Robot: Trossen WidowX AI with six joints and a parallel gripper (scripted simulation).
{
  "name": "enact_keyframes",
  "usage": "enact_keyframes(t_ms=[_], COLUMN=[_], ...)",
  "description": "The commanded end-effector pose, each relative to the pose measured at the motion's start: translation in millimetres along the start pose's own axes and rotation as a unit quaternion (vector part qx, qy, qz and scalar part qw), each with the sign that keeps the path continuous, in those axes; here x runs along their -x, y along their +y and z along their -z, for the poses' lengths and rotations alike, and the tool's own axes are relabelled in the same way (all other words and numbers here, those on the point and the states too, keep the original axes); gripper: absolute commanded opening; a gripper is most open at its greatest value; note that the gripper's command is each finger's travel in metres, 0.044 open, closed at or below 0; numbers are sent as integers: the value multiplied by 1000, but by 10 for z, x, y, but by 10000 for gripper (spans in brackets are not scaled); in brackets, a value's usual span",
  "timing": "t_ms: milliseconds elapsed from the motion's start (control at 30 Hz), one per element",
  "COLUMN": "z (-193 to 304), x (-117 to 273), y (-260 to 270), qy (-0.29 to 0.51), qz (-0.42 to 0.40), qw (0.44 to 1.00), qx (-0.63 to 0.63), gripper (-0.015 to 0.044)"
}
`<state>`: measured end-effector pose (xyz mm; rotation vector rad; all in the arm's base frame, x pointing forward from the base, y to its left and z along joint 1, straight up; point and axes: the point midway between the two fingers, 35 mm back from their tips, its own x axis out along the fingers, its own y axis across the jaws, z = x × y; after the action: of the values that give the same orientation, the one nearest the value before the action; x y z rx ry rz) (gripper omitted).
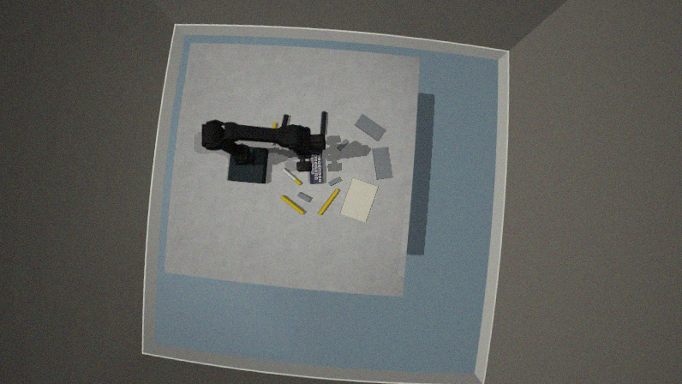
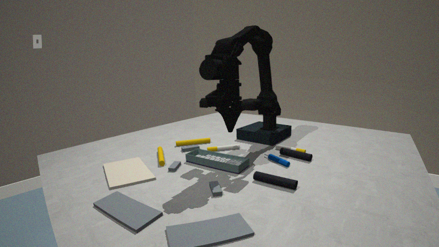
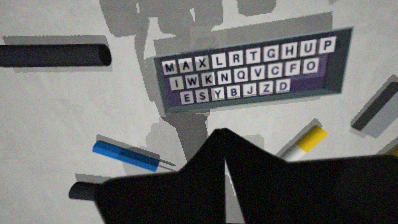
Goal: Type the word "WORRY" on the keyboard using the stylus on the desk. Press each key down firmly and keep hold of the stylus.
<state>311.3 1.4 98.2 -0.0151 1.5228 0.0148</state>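
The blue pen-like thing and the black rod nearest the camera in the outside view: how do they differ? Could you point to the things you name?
The blue tool (image 2: 278,160) (image 3: 126,155) has thin prongs at one end; the black rod (image 2: 275,180) (image 3: 55,55) has none. The blue tool is shorter and slimmer than the black rod. Both lie flat on the desk.

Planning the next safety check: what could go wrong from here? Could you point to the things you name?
The pincer (image 2: 230,131) (image 3: 221,134) looks shut with no stylus visible, so it may tap keys with bare tips. The keyboard (image 2: 217,160) (image 3: 250,75) has raised walls; a low approach could clip one. Keys sit close together, W beside I and K, so a small offset might hit a neighbour.
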Motion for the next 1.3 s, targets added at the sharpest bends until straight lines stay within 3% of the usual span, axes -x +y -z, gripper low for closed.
enact_keyframes(t_ms=[0, 67, 200, 333, 633, 733, 833, 1033, 1267], z=[4, 0, -2, -2, -2, 0, 31, 143, 326], x=[-43, -29, -28, -28, -28, -31, -74, -175, -270], y=[0, 0, 0, 0, 0, 10, 142, 470, 817], qy=[3, 2, 2, 2, 2, 4, 23, 53, 41], qz=[0, 0, 0, 0, 0, 0, 12, 62, 141], qw=[1000, 1000, 1000, 1000, 1000, 1000, 995, 946, 827], qx=[0, 0, 0, 0, 0, -6, -94, -314, -543], gripper=[0, 0, 105, 0, 0, 79, 150, 150, 150])
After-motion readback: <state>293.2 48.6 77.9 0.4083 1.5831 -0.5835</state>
